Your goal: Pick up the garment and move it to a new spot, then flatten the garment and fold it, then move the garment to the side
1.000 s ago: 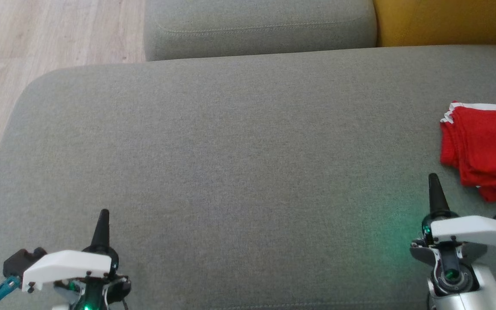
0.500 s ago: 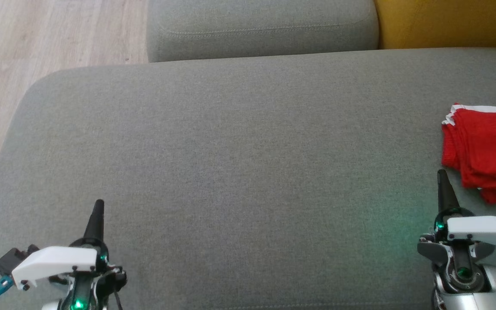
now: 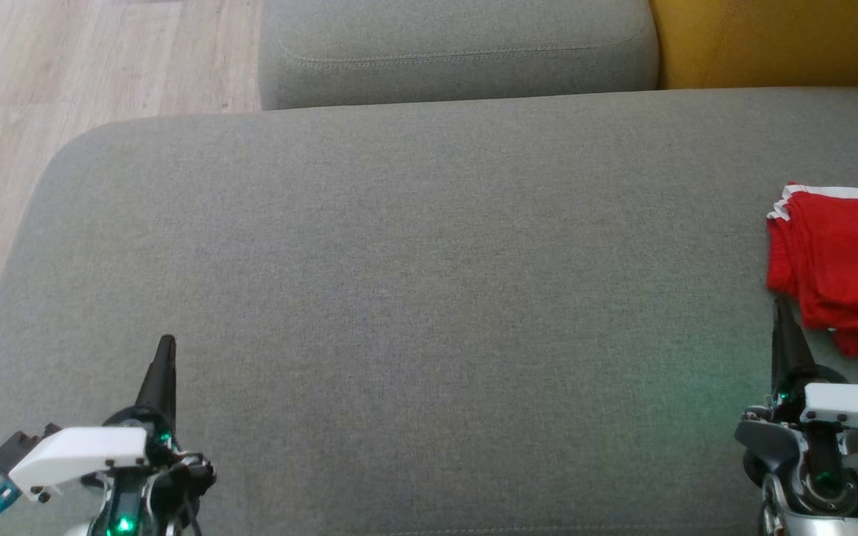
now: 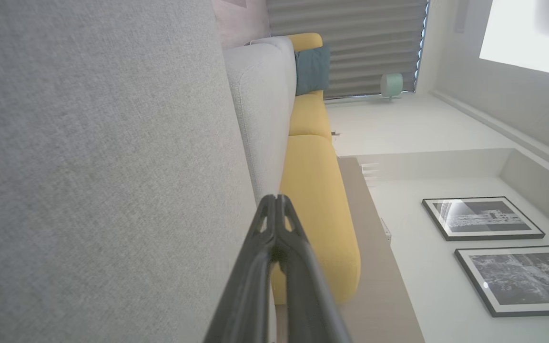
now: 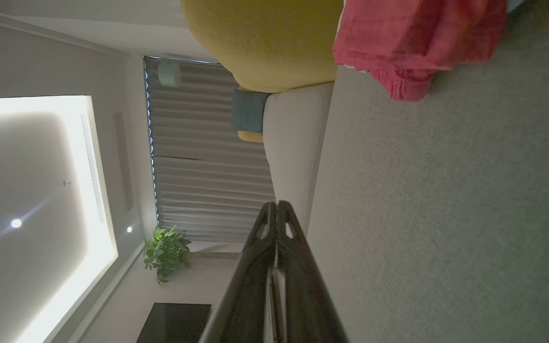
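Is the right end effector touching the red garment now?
Apart. In the right wrist view, bare grey sofa lies between the shut right end effector and the red garment.

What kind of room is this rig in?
Most likely a home living room, or a mock-up of one. The robot works over a grey sofa on a wood floor, with framed pictures on the wall and a potted plant by a curtained window.

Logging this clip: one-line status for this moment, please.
garment: folded, right side of cushion | left gripper: shut, empty | right gripper: shut, empty, near garment
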`<state>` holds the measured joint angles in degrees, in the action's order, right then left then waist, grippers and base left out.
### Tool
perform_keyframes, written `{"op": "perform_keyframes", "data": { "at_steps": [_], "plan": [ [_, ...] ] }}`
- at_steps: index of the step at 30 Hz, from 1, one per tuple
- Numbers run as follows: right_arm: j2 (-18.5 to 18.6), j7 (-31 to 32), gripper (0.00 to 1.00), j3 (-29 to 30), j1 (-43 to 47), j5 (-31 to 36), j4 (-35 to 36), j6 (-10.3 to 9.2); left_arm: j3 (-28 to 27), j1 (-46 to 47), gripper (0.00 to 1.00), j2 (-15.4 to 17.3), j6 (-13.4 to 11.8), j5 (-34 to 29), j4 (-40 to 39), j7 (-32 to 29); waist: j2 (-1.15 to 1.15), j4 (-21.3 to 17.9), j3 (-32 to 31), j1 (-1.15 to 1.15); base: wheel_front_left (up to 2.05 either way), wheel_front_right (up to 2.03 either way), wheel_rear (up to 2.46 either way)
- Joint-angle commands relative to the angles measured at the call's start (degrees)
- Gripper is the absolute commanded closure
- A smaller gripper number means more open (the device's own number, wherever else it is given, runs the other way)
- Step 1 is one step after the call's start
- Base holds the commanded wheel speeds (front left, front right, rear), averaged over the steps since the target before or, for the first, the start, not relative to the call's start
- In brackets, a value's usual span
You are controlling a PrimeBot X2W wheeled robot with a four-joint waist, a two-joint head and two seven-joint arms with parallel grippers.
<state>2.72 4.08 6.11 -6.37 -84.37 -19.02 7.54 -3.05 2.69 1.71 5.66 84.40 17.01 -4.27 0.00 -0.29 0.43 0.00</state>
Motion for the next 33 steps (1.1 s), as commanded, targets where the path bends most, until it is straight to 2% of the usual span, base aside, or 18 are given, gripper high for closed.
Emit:
{"op": "perform_keyframes", "data": {
  "at_steps": [1,11,33],
  "plan": [
    [0.21,0.84,1.00,-0.66,-0.90,-1.82,2.80,-0.05,-2.45,3.24,1.00,1.08,0.73,1.76,-2.19,-0.61,0.00,0.04,-0.03,0.00,0.00,0.00,0.00],
    [0.16,2.41,1.00,0.41,0.18,-7.79,5.00,-0.05,-3.45,3.50,1.00,1.17,1.82,7.78,-2.95,-2.21,0.00,0.29,-0.26,0.00,0.00,0.00,0.00],
    [0.16,2.41,1.00,0.41,0.18,-7.79,5.00,-0.05,-3.45,3.50,1.00,1.17,1.82,7.78,-2.95,-2.21,0.00,0.29,-0.26,0.00,0.00,0.00,0.00]
  ]
}}
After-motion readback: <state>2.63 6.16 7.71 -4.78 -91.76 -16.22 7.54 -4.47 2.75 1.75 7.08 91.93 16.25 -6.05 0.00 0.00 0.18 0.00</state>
